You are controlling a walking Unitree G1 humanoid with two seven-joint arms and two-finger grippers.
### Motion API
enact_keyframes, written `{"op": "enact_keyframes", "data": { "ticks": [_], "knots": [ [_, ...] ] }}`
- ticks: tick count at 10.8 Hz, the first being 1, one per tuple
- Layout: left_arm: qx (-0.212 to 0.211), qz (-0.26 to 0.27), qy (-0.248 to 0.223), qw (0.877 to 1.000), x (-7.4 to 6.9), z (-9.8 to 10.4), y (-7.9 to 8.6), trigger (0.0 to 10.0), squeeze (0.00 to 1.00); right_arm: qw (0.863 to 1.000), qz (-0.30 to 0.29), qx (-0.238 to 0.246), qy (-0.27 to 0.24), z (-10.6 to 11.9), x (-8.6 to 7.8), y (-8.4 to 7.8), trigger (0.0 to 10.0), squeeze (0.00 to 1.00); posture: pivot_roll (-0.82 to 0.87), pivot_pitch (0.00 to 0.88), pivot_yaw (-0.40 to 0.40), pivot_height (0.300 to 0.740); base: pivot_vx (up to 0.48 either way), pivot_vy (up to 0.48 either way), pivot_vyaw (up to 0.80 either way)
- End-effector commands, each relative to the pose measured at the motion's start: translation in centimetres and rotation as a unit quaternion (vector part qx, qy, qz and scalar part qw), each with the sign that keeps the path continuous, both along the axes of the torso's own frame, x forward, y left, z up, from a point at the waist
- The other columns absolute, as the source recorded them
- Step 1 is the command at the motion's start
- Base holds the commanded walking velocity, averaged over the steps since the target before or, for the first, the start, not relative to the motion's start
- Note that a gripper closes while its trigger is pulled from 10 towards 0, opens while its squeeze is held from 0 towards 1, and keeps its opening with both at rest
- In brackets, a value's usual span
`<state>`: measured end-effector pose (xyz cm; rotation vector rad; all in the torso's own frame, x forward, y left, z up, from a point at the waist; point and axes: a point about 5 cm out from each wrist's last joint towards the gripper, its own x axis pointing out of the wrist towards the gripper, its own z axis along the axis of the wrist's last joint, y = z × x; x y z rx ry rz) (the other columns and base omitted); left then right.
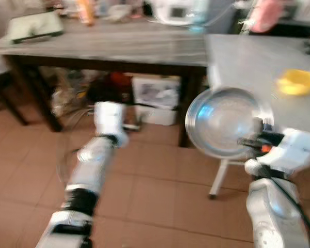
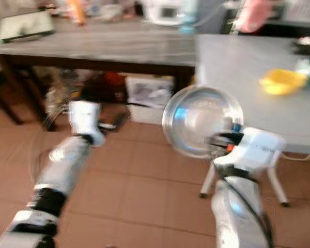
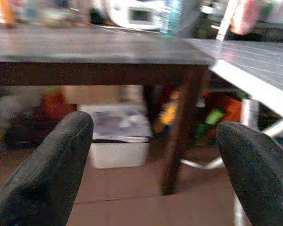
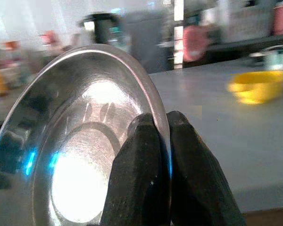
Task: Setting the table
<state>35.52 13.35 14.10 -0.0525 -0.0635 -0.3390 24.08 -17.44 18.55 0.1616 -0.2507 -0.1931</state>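
My right gripper [image 4: 161, 129] is shut on the rim of a shiny steel plate [image 1: 222, 121], which it holds tilted on edge in front of the grey table [image 1: 258, 62]. The plate [image 4: 80, 155] faces me, just off the table's near left corner. A yellow bowl [image 1: 298, 81] rests on the grey table to the right, beyond the plate. My left gripper [image 3: 155, 146] is open with nothing between its fingers, held just above table height over the tiled floor, pointing toward the dark wooden table [image 1: 108, 41]. The views are blurred.
The dark wooden table carries clutter: a flat greenish item [image 1: 35, 27], bottles, a white appliance [image 1: 175, 10]. Under it are a white box [image 1: 156, 98] and bags. A white-legged stand [image 1: 219, 178] sits below the grey table. Brown floor tiles [image 1: 160, 196] lie ahead.
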Motion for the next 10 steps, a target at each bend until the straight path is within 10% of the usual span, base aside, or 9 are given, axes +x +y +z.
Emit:
{"op": "enact_keyframes", "data": {
  "ticks": [1,10],
  "knots": [
    [0.006,-0.011,-0.005,1.000,0.01,0.03,-1.05,10.0,0.00,1.000,-0.015,-0.005,-0.011,0.38,-0.24,-0.71,10.0,0.00,0.07,0.107,0.018,0.740,0.000,0.480,0.00],
    [-0.015,-0.041,-0.031,0.999,-0.16,0.79,-1.89,10.0,0.00,1.000,-0.011,-0.017,-0.021,0.74,0.37,-1.02,10.0,0.00,0.08,0.089,0.007,0.740,0.000,0.000,0.00]
  ]
}}
